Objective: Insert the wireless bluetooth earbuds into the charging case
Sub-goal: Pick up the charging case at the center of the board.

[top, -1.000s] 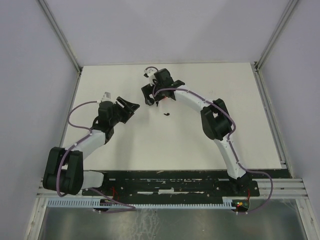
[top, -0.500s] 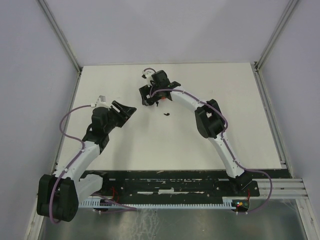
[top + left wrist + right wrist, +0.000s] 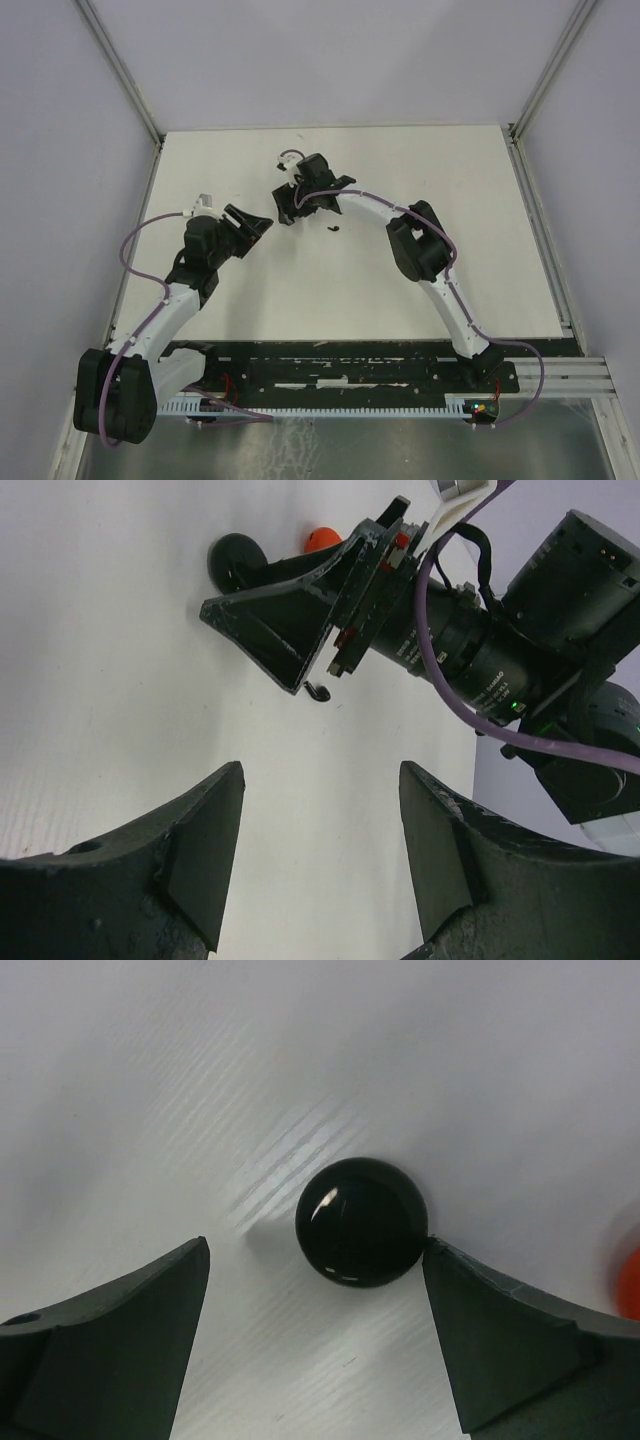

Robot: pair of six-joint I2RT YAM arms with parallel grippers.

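The charging case [image 3: 362, 1222] is a glossy black round disc lying on the white table, also seen in the left wrist view [image 3: 237, 560]. My right gripper [image 3: 318, 1250] is open just in front of it, and its right fingertip [image 3: 432, 1250] touches the case's edge. In the top view this right gripper [image 3: 290, 205] covers the case. One small black earbud [image 3: 333, 228] lies on the table to the right of that gripper, and in the left wrist view the earbud [image 3: 318, 691] sits just below the right gripper's finger. My left gripper [image 3: 320, 775] is open and empty, and in the top view the left gripper [image 3: 258, 226] points at the right one.
A red piece [image 3: 322, 540] lies beside the black case, partly hidden by the right gripper, and the same red piece [image 3: 628, 1280] shows at the right wrist view's right edge. White walls and metal frame posts [image 3: 120, 80] enclose the table.
The right gripper has shifted a little left and nearer. The left arm's elbow has swung down and outward while its gripper stayed about where it was. Both grippers remain open.
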